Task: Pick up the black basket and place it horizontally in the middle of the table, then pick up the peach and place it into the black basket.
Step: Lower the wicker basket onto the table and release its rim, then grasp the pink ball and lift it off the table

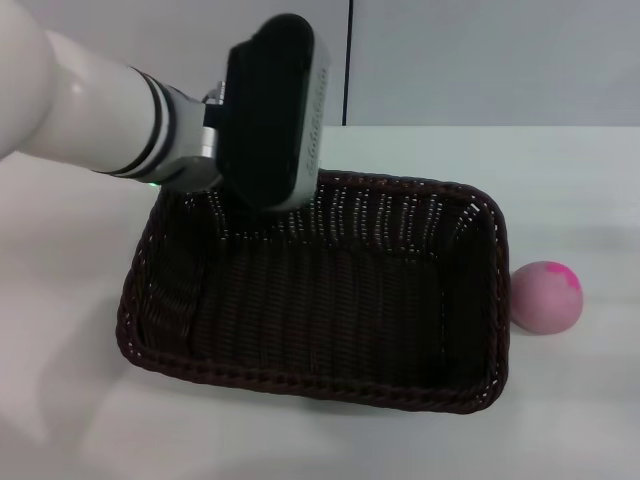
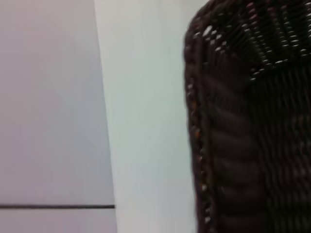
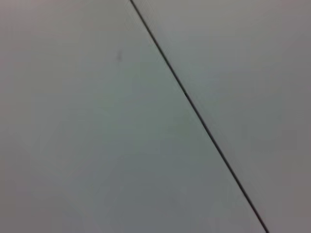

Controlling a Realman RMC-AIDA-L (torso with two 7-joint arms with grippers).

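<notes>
The black basket (image 1: 300, 386) lies lengthwise on the white table (image 1: 570, 170), near its middle, with nothing inside. My left gripper (image 1: 265, 190) hangs over the basket's far left rim; its black housing hides the fingertips. The left wrist view shows the basket's braided rim and woven side (image 2: 228, 145) close up. The pink peach (image 1: 546, 296) sits on the table just right of the basket, right against its rim. My right gripper is out of view; its wrist view shows only a plain grey surface crossed by a dark line.
A grey wall (image 1: 480, 60) with a dark vertical seam stands behind the table's far edge. Bare tabletop lies left of the basket (image 1: 60, 300) and in front of it.
</notes>
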